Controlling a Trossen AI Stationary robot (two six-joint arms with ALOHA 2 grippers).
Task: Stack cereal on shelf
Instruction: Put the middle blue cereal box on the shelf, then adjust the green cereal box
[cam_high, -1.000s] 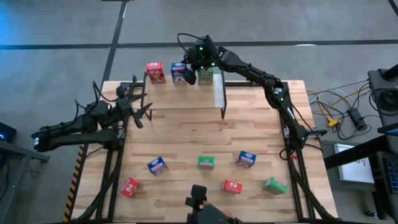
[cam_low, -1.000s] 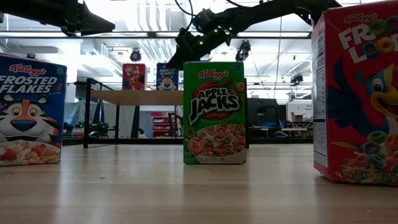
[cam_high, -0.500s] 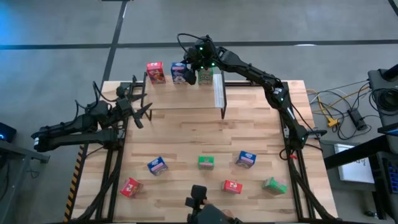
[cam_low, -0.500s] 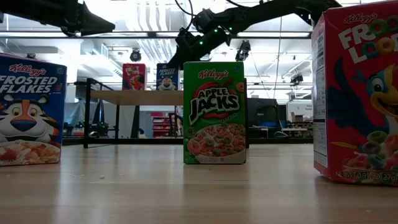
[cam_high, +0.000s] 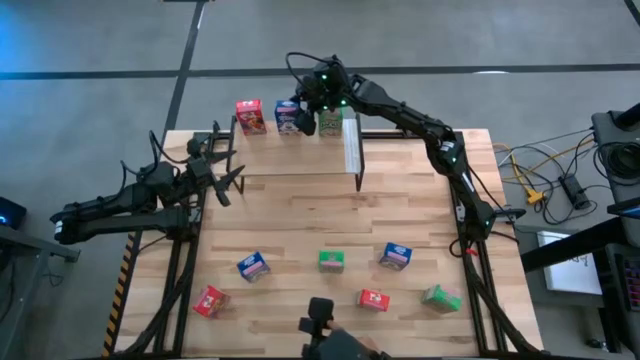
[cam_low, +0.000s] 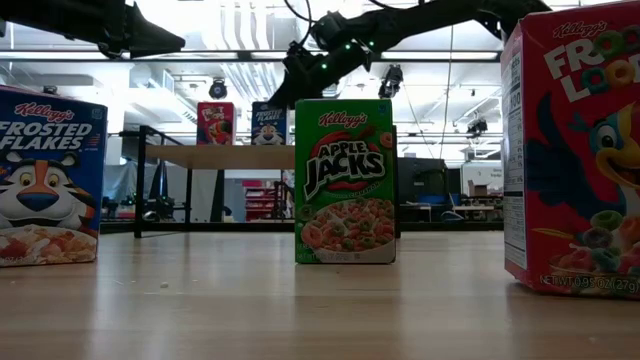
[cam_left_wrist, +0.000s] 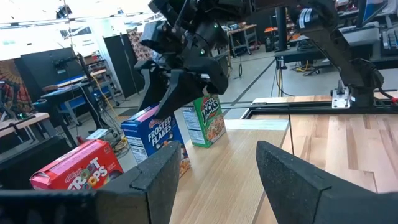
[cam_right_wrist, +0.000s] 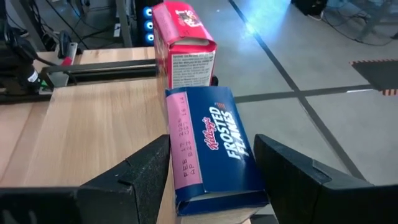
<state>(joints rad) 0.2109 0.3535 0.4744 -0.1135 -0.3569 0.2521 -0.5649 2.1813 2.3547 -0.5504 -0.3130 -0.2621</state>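
1. Cereal (cam_high: 329, 122), high view: three boxes in a row on shelf (cam_high: 352, 150). Red box (cam_high: 249, 115), blue box (cam_high: 288, 118) and green box (cam_high: 331, 125) spaced apart, likely so jaws can fit around each. Right gripper (cam_high: 298, 106) directly over blue box. Six loose boxes (cam_high: 331, 261) far from that gripper, at opposite table edge, not yet shelved. Left gripper (cam_high: 225, 175) hanging off to the side over bare table, well apart from every box, waiting.
2. Low view: blue box (cam_low: 268, 122) upright on shelf (cam_low: 215, 157), standing on its own base just below right gripper (cam_low: 285, 92). Red box (cam_low: 215, 122) beside it, farther from the tool. Apple Jacks box (cam_low: 345, 180) in foreground hiding green one behind.
3. Left wrist view: left gripper (cam_left_wrist: 217, 152) spread wide, nothing between its fingers. Ahead of it, right gripper (cam_left_wrist: 163, 93) reaching down onto top of blue box (cam_left_wrist: 152, 134), between red box (cam_left_wrist: 78, 171) and green box (cam_left_wrist: 205, 121).
4. Right wrist view: right gripper (cam_right_wrist: 211, 140) with jaws apart, astride blue box (cam_right_wrist: 211, 149), one finger close at each broad side. No clear squeeze, so judged a loose straddle, box resting on shelf (cam_right_wrist: 93, 124). Red box (cam_right_wrist: 183, 43) just beyond the tool.
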